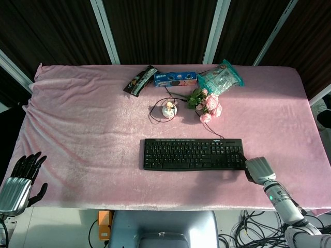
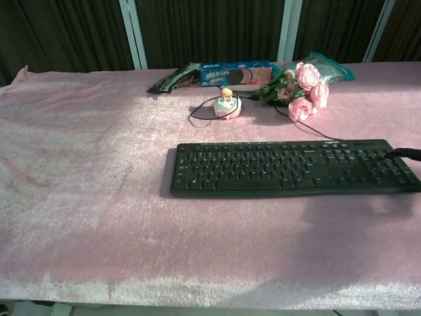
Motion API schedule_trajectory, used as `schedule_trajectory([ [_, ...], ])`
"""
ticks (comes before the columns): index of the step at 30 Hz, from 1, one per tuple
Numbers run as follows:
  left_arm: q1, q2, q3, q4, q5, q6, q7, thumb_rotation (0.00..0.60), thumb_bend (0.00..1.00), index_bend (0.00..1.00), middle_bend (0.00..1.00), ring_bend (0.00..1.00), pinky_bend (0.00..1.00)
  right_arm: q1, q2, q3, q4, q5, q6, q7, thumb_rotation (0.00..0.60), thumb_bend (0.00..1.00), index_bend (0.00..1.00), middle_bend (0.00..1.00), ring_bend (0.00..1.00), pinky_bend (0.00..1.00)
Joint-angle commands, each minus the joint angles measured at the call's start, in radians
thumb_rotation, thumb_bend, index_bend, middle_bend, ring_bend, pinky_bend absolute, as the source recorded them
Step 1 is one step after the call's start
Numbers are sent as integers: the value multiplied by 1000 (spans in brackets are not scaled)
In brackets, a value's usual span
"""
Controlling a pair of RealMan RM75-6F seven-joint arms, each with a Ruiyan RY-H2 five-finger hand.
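right hand (image 1: 258,169) at the keyboard's (image 1: 193,154) right end, a fingertip (image 2: 406,153) on the keys, grip state unclear | keyboard lies mid-table on pink cloth (image 1: 93,119) | left hand (image 1: 19,179) off the table's near-left corner, fingers apart, holding nothing

keyboard (image 2: 289,168) on pink cloth (image 2: 85,197) | dark fingertip (image 2: 406,153) over its right end (keys) | roses (image 2: 304,89) behind

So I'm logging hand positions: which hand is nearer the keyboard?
Right. The right hand is at the keyboard's right end, with its fingers reaching over the keys there. The left hand is far off, beyond the table's left front corner.
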Motion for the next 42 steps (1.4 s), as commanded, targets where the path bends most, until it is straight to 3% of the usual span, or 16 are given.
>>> schedule_trajectory([
  [1, 0, 1, 0, 1, 0, 1, -2, 600, 437, 0, 0, 0, 0, 2, -5, 0, 4, 6, -5, -5, 600, 744, 156, 1000, 1000, 1000],
  [17, 6, 2, 1, 2, 6, 15, -5, 600, 438, 0, 0, 0, 0, 0, -12, -5, 10, 7, 8, -7, 600, 744, 161, 1000, 1000, 1000],
  [23, 6, 1, 2, 3, 9, 17, -5, 600, 438, 0, 0, 0, 0, -44, 34, 4, -48, -53, 142, 21, 600, 744, 139, 1000, 1000, 1000],
  [25, 7, 0, 2, 3, 10, 18, -4, 600, 437, 0, 0, 0, 0, -76, 67, 2, -94, -94, 228, 32, 600, 740, 113, 979, 952, 961],
  [27, 7, -2, 2, 5, 11, 20, -3, 600, 437, 0, 0, 0, 0, -117, 108, -13, -150, -145, 317, 46, 600, 689, 64, 821, 779, 813],
  [29, 8, -4, 2, 6, 13, 24, -3, 600, 437, 0, 0, 0, 0, -154, 142, -31, -195, -186, 387, 45, 600, 555, 10, 486, 475, 544],
  [31, 10, -8, 1, 8, 15, 28, 2, 600, 437, 0, 0, 0, 0, -213, 171, -54, -236, -258, 507, 50, 600, 488, 0, 281, 295, 376],
  [32, 10, -8, 1, 9, 15, 28, 3, 600, 437, 0, 0, 0, 0, -226, 175, -59, -239, -276, 534, 49, 600, 479, 0, 228, 248, 336],
  [38, 6, -13, 3, 8, 17, 20, 12, 600, 437, 0, 0, 0, 0, -278, 180, -76, -232, -357, 645, 64, 600, 477, 0, 101, 129, 233],
  [42, 1, -14, 2, 5, 15, 10, 18, 600, 437, 0, 0, 0, 0, -266, 172, -71, -217, -331, 582, 59, 600, 478, 0, 101, 128, 211],
])
